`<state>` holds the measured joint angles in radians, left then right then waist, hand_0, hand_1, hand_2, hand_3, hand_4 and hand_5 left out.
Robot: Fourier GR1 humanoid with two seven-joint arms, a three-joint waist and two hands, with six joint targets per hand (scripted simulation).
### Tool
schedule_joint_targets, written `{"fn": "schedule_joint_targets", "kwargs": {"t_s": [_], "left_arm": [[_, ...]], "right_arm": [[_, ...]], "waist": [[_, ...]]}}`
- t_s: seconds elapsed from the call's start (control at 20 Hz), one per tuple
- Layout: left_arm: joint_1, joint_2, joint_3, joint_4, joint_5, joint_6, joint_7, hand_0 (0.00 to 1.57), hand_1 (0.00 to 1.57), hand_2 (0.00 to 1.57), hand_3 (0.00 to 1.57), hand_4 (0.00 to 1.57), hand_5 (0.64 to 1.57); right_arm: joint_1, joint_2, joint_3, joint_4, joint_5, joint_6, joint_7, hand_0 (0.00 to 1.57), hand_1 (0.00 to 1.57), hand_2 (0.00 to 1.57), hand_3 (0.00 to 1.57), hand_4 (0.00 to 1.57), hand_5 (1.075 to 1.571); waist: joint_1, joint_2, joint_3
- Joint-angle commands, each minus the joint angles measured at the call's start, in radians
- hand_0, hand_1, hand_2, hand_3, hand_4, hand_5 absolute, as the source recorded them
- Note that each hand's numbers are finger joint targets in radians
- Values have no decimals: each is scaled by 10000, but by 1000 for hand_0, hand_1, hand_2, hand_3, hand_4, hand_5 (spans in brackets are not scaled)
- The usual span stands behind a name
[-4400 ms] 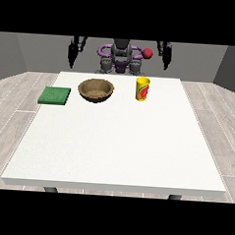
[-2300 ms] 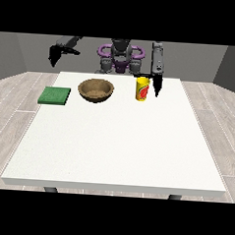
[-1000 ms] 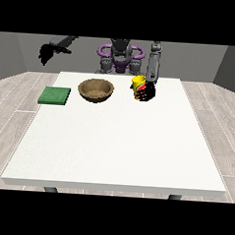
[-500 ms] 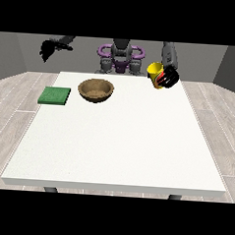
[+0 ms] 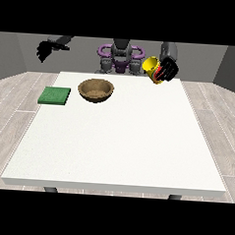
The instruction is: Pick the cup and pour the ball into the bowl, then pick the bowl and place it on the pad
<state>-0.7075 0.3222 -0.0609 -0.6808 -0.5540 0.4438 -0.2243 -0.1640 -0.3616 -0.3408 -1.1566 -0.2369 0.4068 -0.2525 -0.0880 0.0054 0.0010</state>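
A yellow cup [image 5: 153,68] with a red mark is lifted above the table's far right part, tilted with its mouth towards the view's left. The hand at the view's right [image 5: 167,70] is shut round it. A brown wooden bowl [image 5: 96,90] stands on the table, left of the cup and lower. A green pad [image 5: 55,95] lies flat near the table's left edge, beside the bowl. The hand at the view's left [image 5: 45,49] hangs raised beyond the table's far left corner, holding nothing. The ball is not visible.
The white table [image 5: 118,144] stretches wide towards the camera. The robot's torso [image 5: 120,58] stands behind the far edge, between the two arms.
The hand at the view's right reached the cup, closed on it and lifted it up and rightwards, tilting it. The other hand rose outwards to the left.
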Motion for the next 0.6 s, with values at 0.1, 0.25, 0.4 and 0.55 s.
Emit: {"fn": "schedule_joint_targets", "kwargs": {"t_s": [0.1, 0.25, 0.4, 0.55], "left_arm": [[-571, -687, -1380, 260, -2300, 1048, 2410, 1496, 1496, 1571, 1571, 1507, 1245], [-1434, -807, -2007, 426, -3415, 801, 3574, 1516, 1516, 1571, 1571, 1571, 1211], [-1836, -958, -2963, 743, -4864, 631, 4560, 1553, 1553, 1571, 1571, 1571, 1203], [-2265, -1252, -3814, 643, -5895, -67, 4992, 1538, 1538, 1571, 1571, 1485, 1334]], "right_arm": [[-324, -25, 59, 138, -98, -33, 527, 0, 0, 0, 0, 0, 1569], [-118, 137, 244, 422, 295, 51, -267, 0, 0, 0, 0, 0, 1570], [-298, 73, 204, 547, 43, 129, 321, 0, 0, 0, 0, 0, 1570], [53, -171, -98, 1189, 247, 183, -459, 0, 0, 0, 0, 0, 1571]], "waist": [[-260, -558, 1], [-438, -335, 9], [-539, -879, 13], [-141, -889, 18]]}}
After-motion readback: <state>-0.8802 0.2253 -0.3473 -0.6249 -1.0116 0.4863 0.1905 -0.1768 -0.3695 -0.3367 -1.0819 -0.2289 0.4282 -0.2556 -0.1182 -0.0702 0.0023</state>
